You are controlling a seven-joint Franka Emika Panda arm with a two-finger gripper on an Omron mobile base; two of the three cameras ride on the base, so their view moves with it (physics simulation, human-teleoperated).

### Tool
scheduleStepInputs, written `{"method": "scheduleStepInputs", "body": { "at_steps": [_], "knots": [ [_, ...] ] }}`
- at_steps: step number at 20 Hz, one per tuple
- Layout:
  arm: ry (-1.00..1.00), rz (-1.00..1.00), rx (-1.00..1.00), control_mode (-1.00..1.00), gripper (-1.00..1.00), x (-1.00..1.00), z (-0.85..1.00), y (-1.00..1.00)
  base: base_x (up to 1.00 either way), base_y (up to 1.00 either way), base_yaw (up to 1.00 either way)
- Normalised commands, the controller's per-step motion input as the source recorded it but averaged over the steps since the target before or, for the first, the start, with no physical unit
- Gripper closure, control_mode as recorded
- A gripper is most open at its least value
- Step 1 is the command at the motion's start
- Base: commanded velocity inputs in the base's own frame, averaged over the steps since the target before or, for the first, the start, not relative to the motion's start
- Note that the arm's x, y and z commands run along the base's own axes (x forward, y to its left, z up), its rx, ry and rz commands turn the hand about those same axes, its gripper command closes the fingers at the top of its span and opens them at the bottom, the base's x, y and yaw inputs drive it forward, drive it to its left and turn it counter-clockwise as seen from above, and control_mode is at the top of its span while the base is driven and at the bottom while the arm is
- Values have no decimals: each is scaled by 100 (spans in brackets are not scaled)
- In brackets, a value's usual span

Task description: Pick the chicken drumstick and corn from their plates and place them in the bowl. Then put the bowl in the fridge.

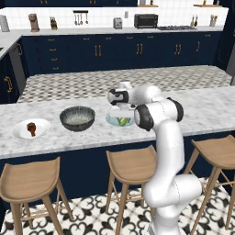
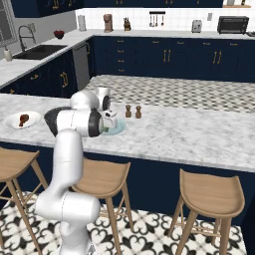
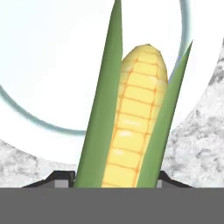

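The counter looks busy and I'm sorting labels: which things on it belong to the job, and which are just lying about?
Job: corn, its blue-green plate, drumstick, its white plate, bowl.
Lying about: two shakers, stools.

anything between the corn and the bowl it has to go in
Nothing visible. The corn sits at the gripper over the pale blue plate; the bowl stands just beside it, with bare counter between them.
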Motion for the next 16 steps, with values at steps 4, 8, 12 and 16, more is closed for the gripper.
{"method": "scheduleStepInputs", "body": {
  "at_steps": [4, 8, 12, 16],
  "knots": [
    [0, -3, 0, -100, 100, -38, 100, -3, 0, 0, 0],
    [0, 0, 6, -100, 100, -23, 99, 13, 0, 0, 0],
    [-1, 0, 4, -100, 100, -86, 60, -1, 0, 0, 0],
    [0, 0, 0, -100, 100, -100, 40, 0, 0, 0, 0]
  ]
}}
